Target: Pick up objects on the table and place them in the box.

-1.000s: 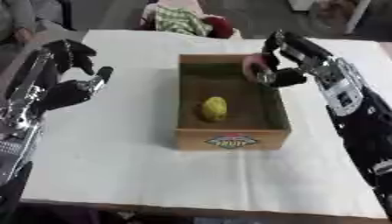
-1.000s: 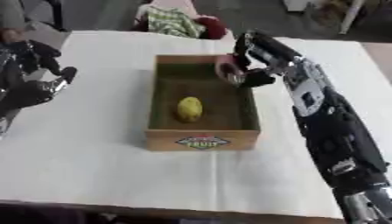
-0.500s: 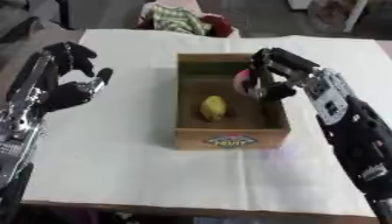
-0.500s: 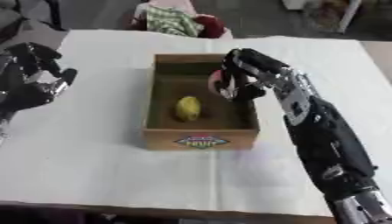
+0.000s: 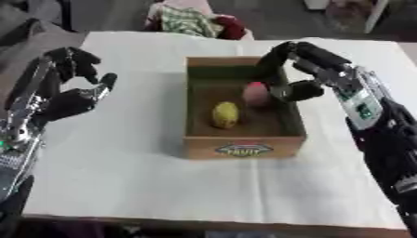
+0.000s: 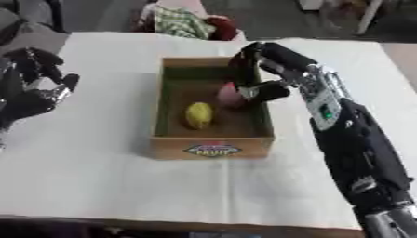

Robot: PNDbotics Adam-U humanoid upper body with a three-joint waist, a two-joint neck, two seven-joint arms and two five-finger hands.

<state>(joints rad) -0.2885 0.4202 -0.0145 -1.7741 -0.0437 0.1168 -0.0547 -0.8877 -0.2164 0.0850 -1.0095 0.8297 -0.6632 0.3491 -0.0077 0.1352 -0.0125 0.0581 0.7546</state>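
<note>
While the right hand (image 5: 303, 76) reaches over the far right side of the brown cardboard box (image 5: 243, 147), its fingers and thumb have opened and let go of a pinkish-red round fruit (image 5: 256, 94) down inside the box. Just left of that hand, a yellow oval fruit (image 5: 225, 114) lies on the box floor. The left hand (image 5: 67, 95) hovers released, fingers spread, well left of the box.
</note>
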